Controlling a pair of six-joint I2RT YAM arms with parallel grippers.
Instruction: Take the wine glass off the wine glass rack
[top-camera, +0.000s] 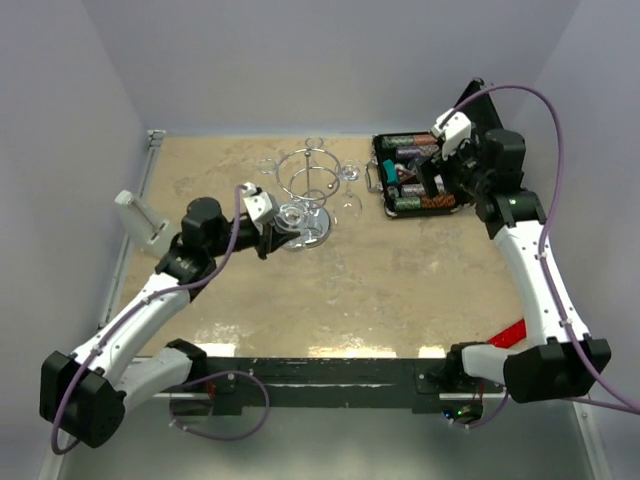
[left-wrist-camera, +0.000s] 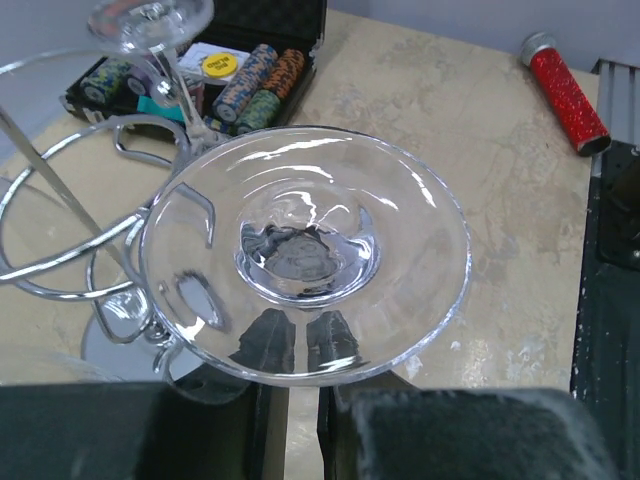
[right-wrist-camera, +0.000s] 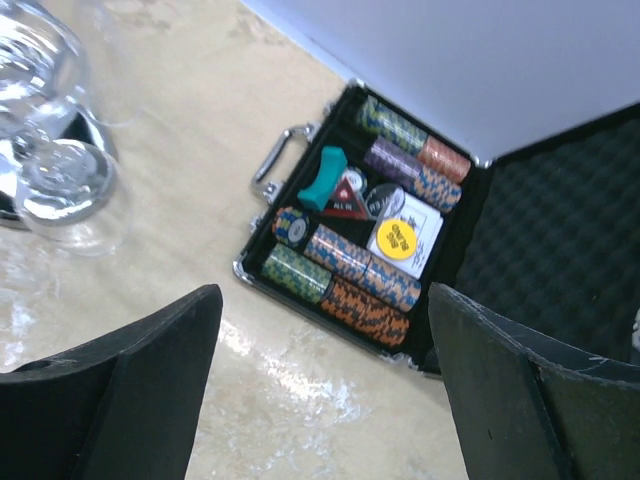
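Note:
The wine glass (left-wrist-camera: 305, 250) fills the left wrist view, its round foot facing the camera. My left gripper (left-wrist-camera: 300, 345) is shut on its stem, and the dark fingers (left-wrist-camera: 262, 345) show through the glass. The chrome wine glass rack (left-wrist-camera: 60, 200) stands just left of it, its wire loops close against the foot. I cannot tell whether the glass still hangs on a loop. From above, the left gripper (top-camera: 270, 235) holds the glass (top-camera: 292, 213) at the near left of the rack (top-camera: 310, 180). My right gripper (top-camera: 432, 175) hovers open over the case, fingers (right-wrist-camera: 150, 390) wide apart.
Other glasses hang on the rack (top-camera: 348, 175) (left-wrist-camera: 150, 20) (right-wrist-camera: 60, 185). An open black case of poker chips (top-camera: 415, 175) (right-wrist-camera: 370, 240) lies at the back right. A red cylinder (left-wrist-camera: 565, 90) (top-camera: 510, 333) lies near the right arm's base. A white holder (top-camera: 140, 218) stands at the left edge.

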